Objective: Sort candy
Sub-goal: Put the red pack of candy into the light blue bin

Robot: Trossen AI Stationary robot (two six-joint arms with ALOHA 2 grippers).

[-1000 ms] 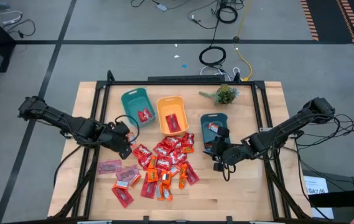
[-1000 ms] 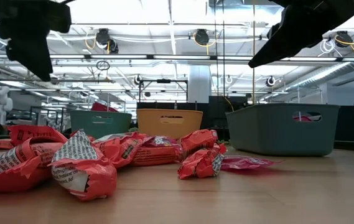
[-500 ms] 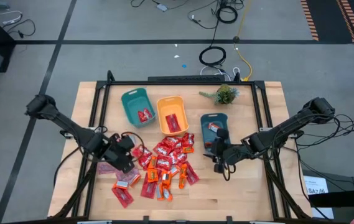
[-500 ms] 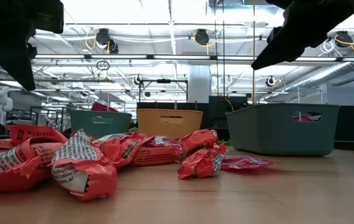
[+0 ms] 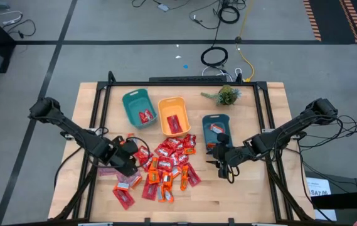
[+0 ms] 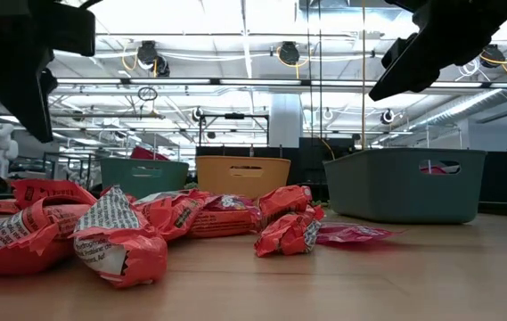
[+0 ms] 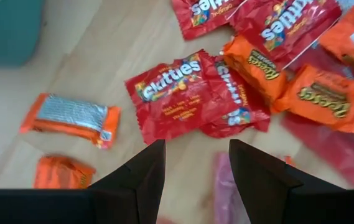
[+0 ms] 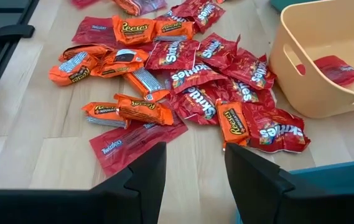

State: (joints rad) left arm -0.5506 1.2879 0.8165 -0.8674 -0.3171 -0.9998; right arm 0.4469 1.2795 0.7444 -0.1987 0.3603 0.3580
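Wooden table [image 5: 253, 188] sits on grey floor with cables lying beyond its far edge. On my high view I log the candy [image 5: 162, 163] as a loose pile around table centre, spilling toward 7 o'clock. Mostly red wrappers, some orange, plus a pale pink packet [image 5: 110, 169] at the pile's 9 o'clock edge.

Three bins stand at the pile's 12 o'clock side: teal bin [image 5: 138, 108] at 11, orange bin [image 5: 174, 115] at 12, dark teal bin [image 5: 216, 127] at 2. Each holds at least one red piece. A plant [image 5: 226, 95] lies at 1 o'clock, near the far edge.

Left gripper [image 5: 130, 154] is at the pile's 9 o'clock edge. Left wrist view: fingers [image 7: 142, 174] spread apart, nothing between them, above a red Skittles pack [image 7: 173, 96]. An orange Reese's [image 7: 254, 65] is touching that pack, and a pink packet edge shows just beside one finger. The tips do not touch the table.

Right gripper [image 5: 222, 162] is at the pile's 3 o'clock side, near the dark teal bin. Right wrist view: fingers [image 8: 145, 177] parted and empty, facing the pile and the orange bin [image 8: 326, 68], which holds a red piece.

Low view: candy [image 6: 119, 227] in the foreground, all three bins in a row behind it, both arms dark at the upper corners.
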